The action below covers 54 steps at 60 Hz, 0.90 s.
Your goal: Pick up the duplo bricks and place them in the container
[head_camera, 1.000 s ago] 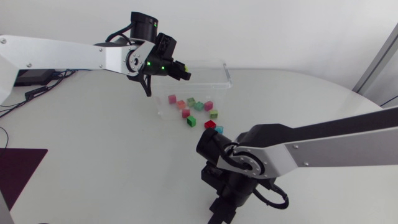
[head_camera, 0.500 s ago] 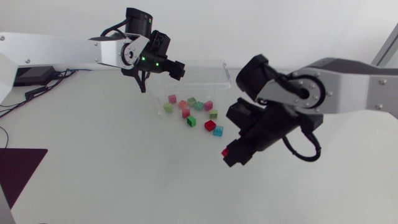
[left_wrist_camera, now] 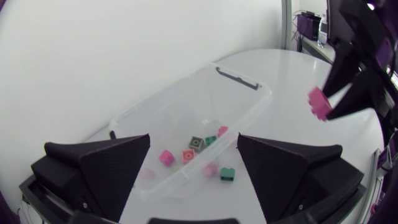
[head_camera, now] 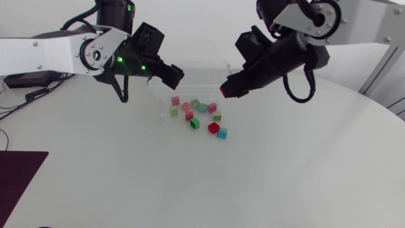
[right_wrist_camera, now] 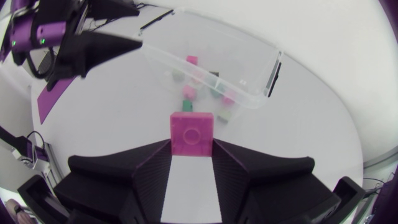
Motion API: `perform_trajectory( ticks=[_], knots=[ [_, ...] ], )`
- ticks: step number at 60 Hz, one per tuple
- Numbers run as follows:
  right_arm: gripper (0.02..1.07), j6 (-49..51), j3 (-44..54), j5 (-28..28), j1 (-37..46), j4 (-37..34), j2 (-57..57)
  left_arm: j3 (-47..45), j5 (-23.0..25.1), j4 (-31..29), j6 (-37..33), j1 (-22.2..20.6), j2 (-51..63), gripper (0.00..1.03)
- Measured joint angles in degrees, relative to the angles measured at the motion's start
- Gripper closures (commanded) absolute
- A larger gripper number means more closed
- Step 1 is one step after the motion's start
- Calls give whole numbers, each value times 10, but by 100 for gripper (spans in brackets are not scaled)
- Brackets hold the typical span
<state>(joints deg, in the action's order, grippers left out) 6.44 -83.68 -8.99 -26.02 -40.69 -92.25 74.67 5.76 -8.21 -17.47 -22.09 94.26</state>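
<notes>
While clamped from 2 sides by the right gripper at upper centre of the head view, 1 pink brick faces its underside to the wrist camera; squarish, no long axis. Left gripper: wide open, empty, upper left. Container: rim plain in both wrist views. Loose bricks: centre, some possibly inside.

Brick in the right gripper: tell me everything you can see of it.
The brick is small, squarish, pinkish-red plastic by its look, with one round tube in the underside toward the wrist camera. The right gripper is shut on it, a finger on either side. It hangs off the table near the container, touching nothing else.
</notes>
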Motion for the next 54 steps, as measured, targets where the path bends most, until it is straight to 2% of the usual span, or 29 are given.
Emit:
perform_trajectory(
  ticks=[21, 39, 41, 46, 51, 54],
  knots=[
    [77, 0, -111, 16, 14, 63, -130, -80, 34, -13, -50, -15, 3, 5],
    [76, -2, -229, 49, 18, 100, -243, -80, 34, 34, -58, -31, 87, 5],
    [71, -2, -241, 55, 18, 104, -255, -81, 34, 43, -60, -33, 96, 5],
    [48, -2, -273, 70, 18, 110, -284, -81, 35, 67, -64, -37, 120, 5],
    [17, -2, -300, 85, 17, 111, -309, -81, 34, 92, -64, -38, 140, 5],
    [11, -2, -306, 92, 17, 112, -315, -81, 33, 107, -64, -39, 153, 5]
  ],
)
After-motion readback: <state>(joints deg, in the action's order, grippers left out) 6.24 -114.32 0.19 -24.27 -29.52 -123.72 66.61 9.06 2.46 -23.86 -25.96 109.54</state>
